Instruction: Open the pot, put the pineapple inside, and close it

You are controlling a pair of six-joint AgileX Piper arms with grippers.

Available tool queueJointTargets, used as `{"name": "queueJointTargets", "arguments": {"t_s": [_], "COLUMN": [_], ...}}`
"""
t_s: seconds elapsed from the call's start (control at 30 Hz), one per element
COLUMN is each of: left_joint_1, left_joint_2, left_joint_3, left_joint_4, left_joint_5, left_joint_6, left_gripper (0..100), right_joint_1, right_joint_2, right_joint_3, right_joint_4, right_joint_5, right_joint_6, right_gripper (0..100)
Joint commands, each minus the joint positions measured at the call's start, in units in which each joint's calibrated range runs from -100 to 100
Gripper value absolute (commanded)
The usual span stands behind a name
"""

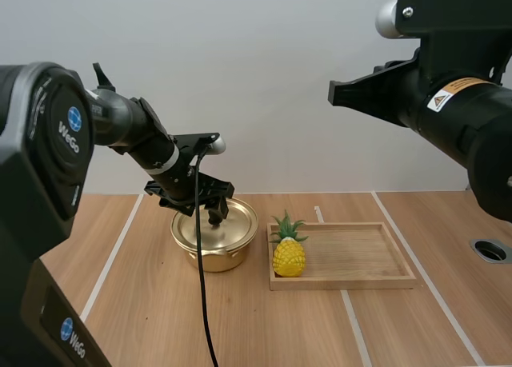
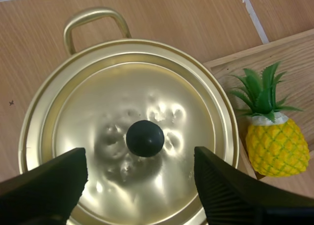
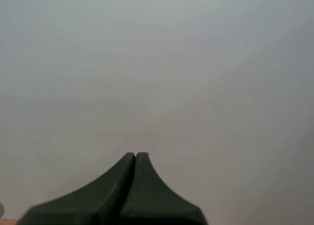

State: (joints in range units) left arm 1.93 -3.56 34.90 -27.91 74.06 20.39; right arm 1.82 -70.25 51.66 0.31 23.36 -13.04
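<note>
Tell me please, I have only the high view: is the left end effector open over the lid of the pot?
Observer: Yes, the left end effector is open; its fingers stand one on each side of the black knob of the lid, not touching it.
Operator: And the right end effector, open or shut?
Observer: The right end effector is shut on nothing; its fingers lie together as one wedge.
Operator: Is something unusual on the lid?
Observer: Its surface is dented around the knob.
</note>
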Motion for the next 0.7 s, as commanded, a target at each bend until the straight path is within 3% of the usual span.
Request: {"name": "queueJointTargets", "arguments": {"t_s": [0.0, 0.67], "left_joint_1": [-0.17, -0.23], "left_joint_2": [0.6, 2.3], "left_joint_3": [0.1, 0.1], "left_joint_4": [-2.2, -3.5], "left_joint_5": [-0.7, -5.3], "left_joint_6": [1.2, 6.7], "left_gripper": [100, 100], "right_joint_1": [-0.2, -0.2], "right_joint_2": [-0.2, -0.2], "right_joint_3": [-0.5, -0.5], "right_joint_4": [0.0, 0.2], "right_joint_5": [-0.1, -0.1], "right_joint_6": [-0.4, -0.4], "right_gripper": [0, 0]}}
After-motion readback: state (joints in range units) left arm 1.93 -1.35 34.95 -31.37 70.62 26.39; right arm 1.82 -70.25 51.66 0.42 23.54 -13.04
